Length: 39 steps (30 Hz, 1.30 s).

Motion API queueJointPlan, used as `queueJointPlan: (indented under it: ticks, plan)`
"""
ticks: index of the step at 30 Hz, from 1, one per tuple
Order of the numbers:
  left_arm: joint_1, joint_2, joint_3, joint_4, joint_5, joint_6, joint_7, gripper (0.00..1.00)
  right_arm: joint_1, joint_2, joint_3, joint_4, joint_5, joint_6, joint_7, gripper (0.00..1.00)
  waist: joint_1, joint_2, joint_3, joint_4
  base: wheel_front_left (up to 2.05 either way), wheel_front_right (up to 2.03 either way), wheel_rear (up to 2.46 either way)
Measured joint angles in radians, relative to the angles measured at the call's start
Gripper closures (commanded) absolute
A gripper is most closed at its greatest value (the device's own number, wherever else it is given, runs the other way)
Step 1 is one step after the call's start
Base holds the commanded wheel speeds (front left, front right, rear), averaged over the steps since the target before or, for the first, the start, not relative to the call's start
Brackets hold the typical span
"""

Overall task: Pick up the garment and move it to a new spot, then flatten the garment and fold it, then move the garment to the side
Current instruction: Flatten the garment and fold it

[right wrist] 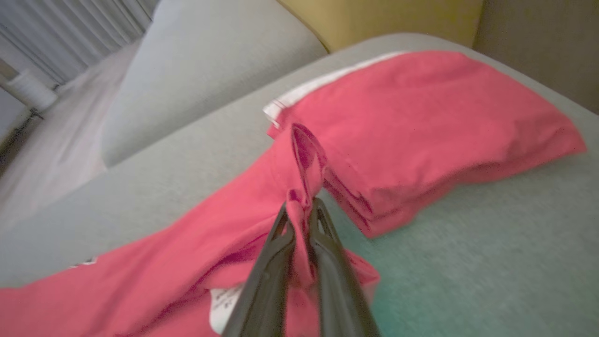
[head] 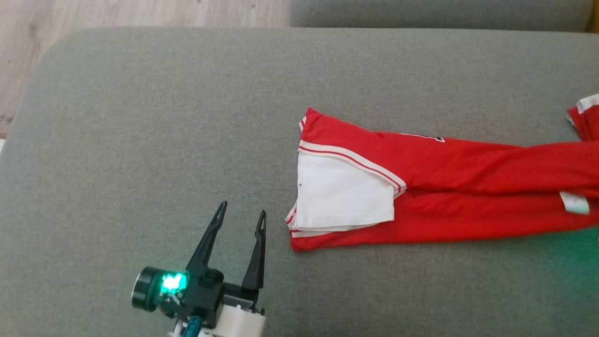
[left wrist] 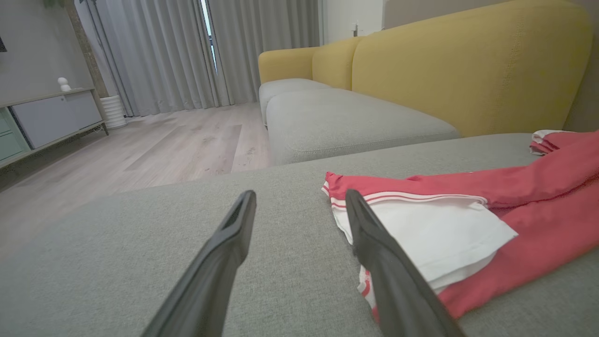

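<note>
While the garment [head: 468, 187] lies across the cushion [head: 140, 117] in the head view, the left gripper [head: 243, 210] sits spread beside its white end. Left wrist view: fingers [left wrist: 224, 252] apart. Right wrist view: right gripper [right wrist: 302, 208] pinching a red fold.

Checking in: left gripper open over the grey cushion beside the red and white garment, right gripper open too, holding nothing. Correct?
Not quite. The right gripper is shut, its fingers pinching a fold of the red and white garment, as the right wrist view shows. The left gripper is open over the grey cushion beside it, as stated.
</note>
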Motion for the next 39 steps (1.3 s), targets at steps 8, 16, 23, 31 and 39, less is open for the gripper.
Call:
queueJointPlan:
  ticks: [8, 16, 23, 31, 39]
  plan:
    - [0.041, -0.009, 0.013, 0.049, -0.003, -0.031, 0.000, 0.00, 0.000, 0.085, 0.166, -0.232, 0.097, 0.000, 0.035, 1.00, -0.0001, 0.0000, -0.036, 0.031, 0.00, 0.00, 0.00]
    - [0.045, -0.024, 0.014, 0.085, -0.012, -0.056, 0.000, 0.00, 0.001, 0.147, 0.369, -0.270, 0.157, 0.000, 0.078, 1.00, -0.0001, 0.0000, -0.065, 0.100, 0.00, 0.00, 0.00]
    - [0.056, -0.035, 0.011, 0.108, -0.020, -0.070, 0.000, 0.00, -0.023, 0.157, 0.515, -0.167, 0.253, 0.000, 0.090, 1.00, -0.0001, 0.0000, -0.079, 0.165, 0.00, 0.00, 0.00]
    - [0.056, -0.050, 0.012, 0.118, -0.021, -0.079, 0.000, 0.00, -0.097, 0.157, 0.683, -0.037, 0.365, 0.000, 0.028, 1.00, 0.0000, 0.0000, -0.070, 0.205, 0.00, 0.00, 0.00]
    - [0.056, -0.059, 0.017, 0.123, -0.021, -0.087, 0.000, 0.00, -0.142, 0.157, 0.745, 0.044, 0.397, 0.000, -0.066, 0.00, 0.0001, 0.0000, -0.058, 0.205, 0.00, 0.00, 0.00]
